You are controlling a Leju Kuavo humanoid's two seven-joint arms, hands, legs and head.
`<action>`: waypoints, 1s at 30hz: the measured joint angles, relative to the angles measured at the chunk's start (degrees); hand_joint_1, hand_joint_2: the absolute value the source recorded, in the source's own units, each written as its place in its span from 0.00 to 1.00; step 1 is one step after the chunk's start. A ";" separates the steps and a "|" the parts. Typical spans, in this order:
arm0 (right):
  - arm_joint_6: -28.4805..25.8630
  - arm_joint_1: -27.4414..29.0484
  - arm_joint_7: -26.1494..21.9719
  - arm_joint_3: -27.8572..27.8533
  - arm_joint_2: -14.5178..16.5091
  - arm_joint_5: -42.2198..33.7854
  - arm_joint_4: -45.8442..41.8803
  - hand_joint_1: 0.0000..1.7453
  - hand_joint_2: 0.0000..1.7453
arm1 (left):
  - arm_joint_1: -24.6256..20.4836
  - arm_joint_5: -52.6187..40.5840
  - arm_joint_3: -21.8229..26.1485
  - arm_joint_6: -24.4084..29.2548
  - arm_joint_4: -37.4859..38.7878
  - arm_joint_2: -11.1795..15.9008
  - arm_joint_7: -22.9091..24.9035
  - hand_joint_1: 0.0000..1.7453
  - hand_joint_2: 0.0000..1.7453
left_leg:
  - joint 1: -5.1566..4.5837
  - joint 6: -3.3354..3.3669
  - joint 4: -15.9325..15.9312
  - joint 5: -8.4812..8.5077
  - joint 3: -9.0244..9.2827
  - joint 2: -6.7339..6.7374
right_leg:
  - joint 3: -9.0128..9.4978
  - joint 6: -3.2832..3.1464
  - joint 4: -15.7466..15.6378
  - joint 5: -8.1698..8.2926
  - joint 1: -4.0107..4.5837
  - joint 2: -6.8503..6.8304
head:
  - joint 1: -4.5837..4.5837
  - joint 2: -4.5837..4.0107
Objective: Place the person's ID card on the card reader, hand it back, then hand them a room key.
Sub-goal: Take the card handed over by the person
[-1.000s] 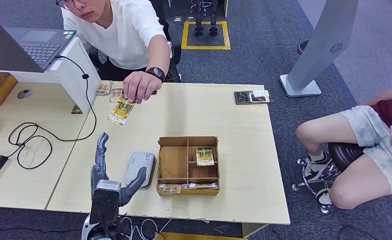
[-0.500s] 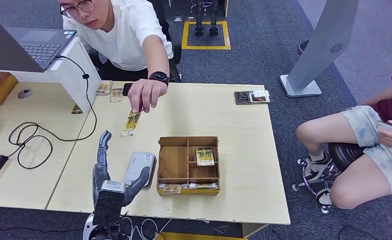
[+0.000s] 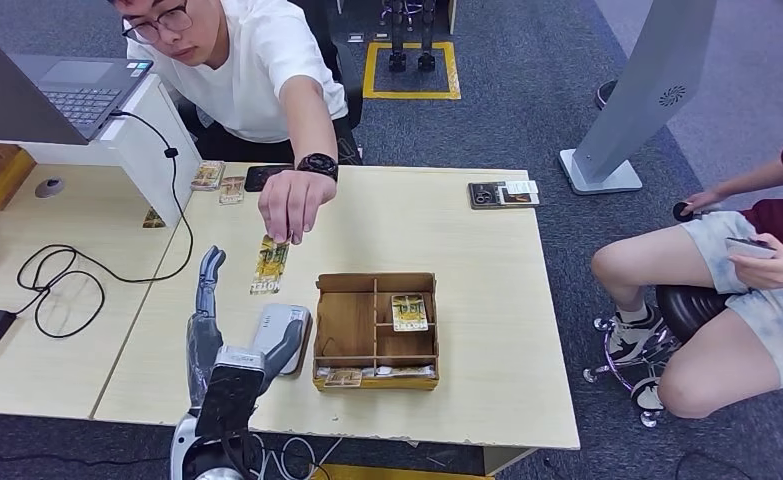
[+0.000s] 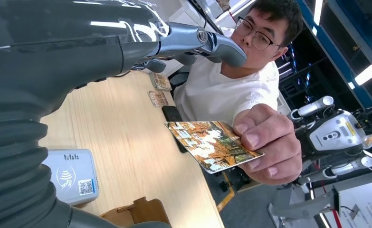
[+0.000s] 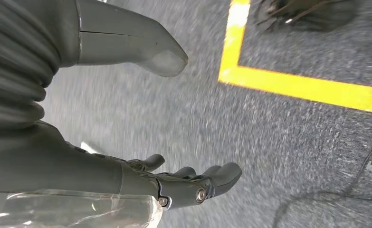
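A person in a white shirt reaches across the table and holds out an ID card (image 3: 270, 264) with a yellow-orange picture; the card (image 4: 212, 145) hangs from the person's fingers (image 4: 269, 142). My left hand (image 3: 217, 330) is raised just in front of it, fingers extended together, thumb toward the grey card reader (image 3: 279, 336), holding nothing. The reader (image 4: 72, 175) lies on the table beside a wooden compartment box (image 3: 376, 329) with key cards (image 3: 408, 311) in it. My right hand (image 5: 174, 183) hangs over the grey floor, fingers loosely spread and empty.
Two more cards (image 3: 219, 181) and a black phone (image 3: 267, 177) lie at the table's far edge. A laptop (image 3: 67, 90) stands on a white riser at the left, with black cables (image 3: 67, 285) trailing. A seated person (image 3: 757, 270) is at the right. A dark card (image 3: 503, 193) lies far right.
The person has brought the ID card down and nearer, toward my left hand. My left hand has shifted slightly right and closer to the reader.
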 joint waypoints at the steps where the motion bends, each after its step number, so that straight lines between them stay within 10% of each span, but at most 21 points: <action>1: 0.64 0.01 -0.33 -0.53 0.00 1.27 -0.37 0.00 1.00 | -0.20 -0.22 0.01 -0.14 0.02 -0.01 0.31 0.00 1.00 | 0.00 0.00 0.00 0.00 0.00 0.00 | 0.00 0.00 0.00 0.00 0.00 0.00 | -0.01 0.00; 30: 5.94 -5.05 -11.69 -15.33 0.00 22.70 -2.28 0.00 1.00 | -8.27 -28.07 2.63 -2.34 9.59 -0.80 12.31 0.00 1.00 | 0.00 0.00 0.00 0.00 0.00 0.00 | 0.01 -0.01 0.00 0.01 0.00 0.01 | -0.02 0.00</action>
